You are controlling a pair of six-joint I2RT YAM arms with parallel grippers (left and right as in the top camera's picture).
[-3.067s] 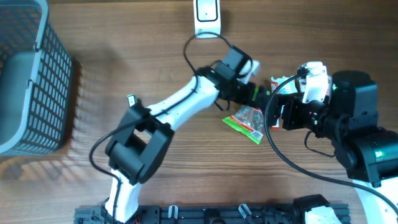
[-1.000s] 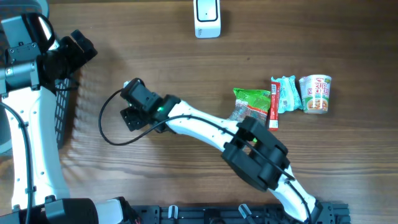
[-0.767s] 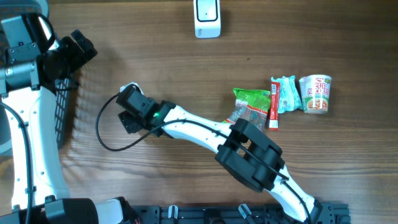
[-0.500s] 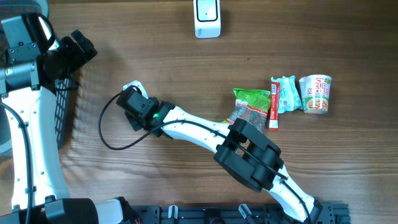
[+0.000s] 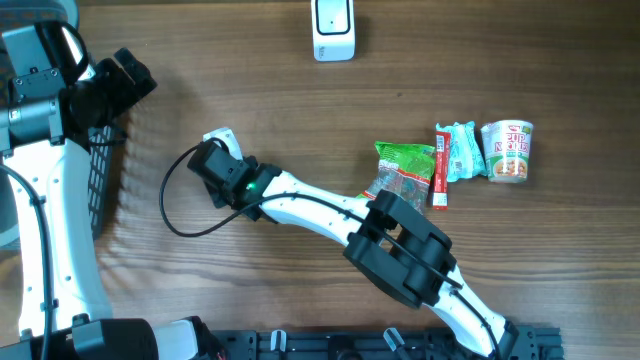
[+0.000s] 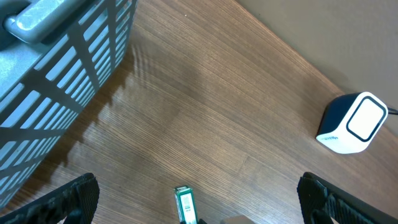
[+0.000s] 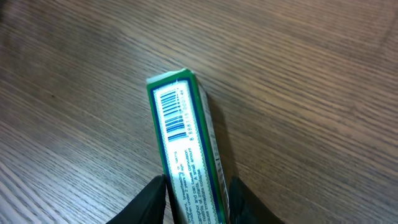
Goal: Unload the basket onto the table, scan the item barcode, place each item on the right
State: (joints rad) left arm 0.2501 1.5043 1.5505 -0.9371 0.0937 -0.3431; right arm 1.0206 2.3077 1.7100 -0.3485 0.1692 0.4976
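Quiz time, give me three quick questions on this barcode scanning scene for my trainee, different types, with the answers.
1. True or false: the green box shows its barcode to the right wrist camera.
2. What grips the green box? A) the right gripper B) a human hand C) nothing, it lies free.
3. Fill in: the left gripper hangs ___ near the basket.
Key: 1 true; 2 A; 3 open.

In the right wrist view, the narrow green-and-white cardboard box [image 7: 183, 143] ran off the bottom edge, its small print unreadable.
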